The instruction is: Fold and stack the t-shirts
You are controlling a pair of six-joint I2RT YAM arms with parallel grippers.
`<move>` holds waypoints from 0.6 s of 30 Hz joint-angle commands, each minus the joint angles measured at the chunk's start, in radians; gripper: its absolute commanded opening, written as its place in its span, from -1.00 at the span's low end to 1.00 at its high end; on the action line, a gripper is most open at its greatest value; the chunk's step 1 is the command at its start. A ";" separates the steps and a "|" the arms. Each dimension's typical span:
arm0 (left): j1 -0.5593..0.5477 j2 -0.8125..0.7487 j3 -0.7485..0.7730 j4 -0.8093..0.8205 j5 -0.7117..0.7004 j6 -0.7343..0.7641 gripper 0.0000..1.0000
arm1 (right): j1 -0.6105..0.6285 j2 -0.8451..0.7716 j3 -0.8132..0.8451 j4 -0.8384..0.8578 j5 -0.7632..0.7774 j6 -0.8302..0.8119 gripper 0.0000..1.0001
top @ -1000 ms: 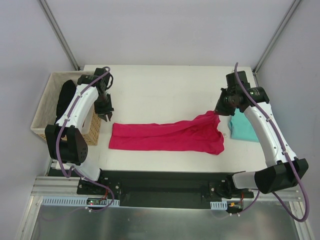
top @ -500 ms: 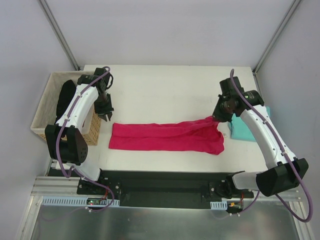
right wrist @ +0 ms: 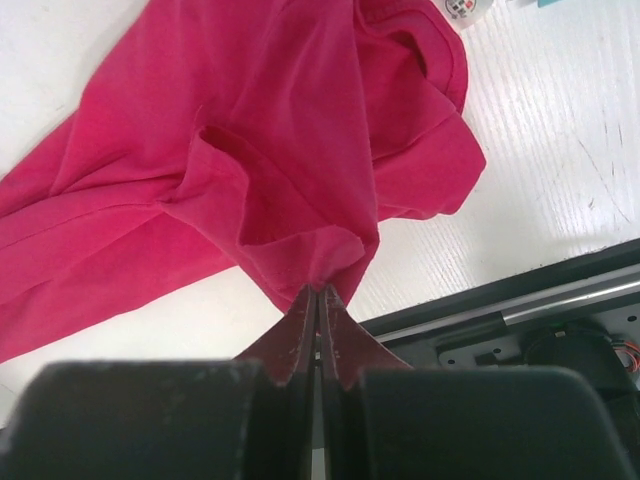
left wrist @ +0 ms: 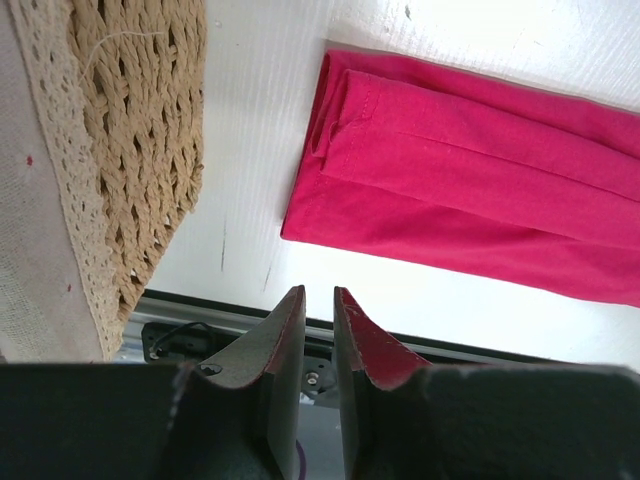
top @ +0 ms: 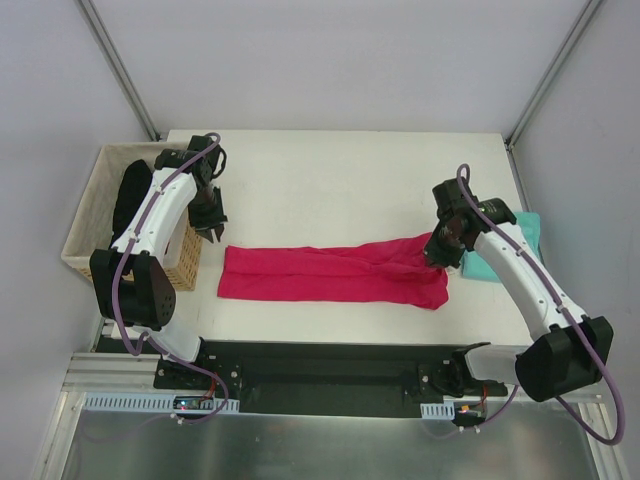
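**Mid-fold: right hand [right wrist: 318,292] pinched tight on the magenta t-shirt [top: 320,275].**
It grips a bunch at the shirt's right end. The shirt lies in a long band across the tabletop [top: 330,180], with the teal t-shirt [top: 530,228] just beside that end. The left hand [left wrist: 318,305] hovers slightly ajar and empty by the far end. The next move is likely to release the pinched end.

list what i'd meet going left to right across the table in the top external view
wicker basket → left gripper → pink t-shirt → right gripper, pinching that shirt's right end → teal t-shirt
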 commanded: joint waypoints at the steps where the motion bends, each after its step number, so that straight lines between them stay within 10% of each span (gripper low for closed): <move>1: -0.005 -0.025 0.031 -0.027 -0.015 0.018 -0.65 | 0.006 -0.023 -0.042 -0.004 0.013 0.056 -0.98; 16: -0.005 -0.026 0.029 -0.027 -0.017 0.016 -0.65 | 0.006 0.063 -0.114 -0.031 -0.003 0.102 -0.97; 18: -0.005 -0.031 0.022 -0.026 -0.022 0.015 -0.64 | 0.006 0.076 -0.117 -0.034 -0.003 0.102 -0.61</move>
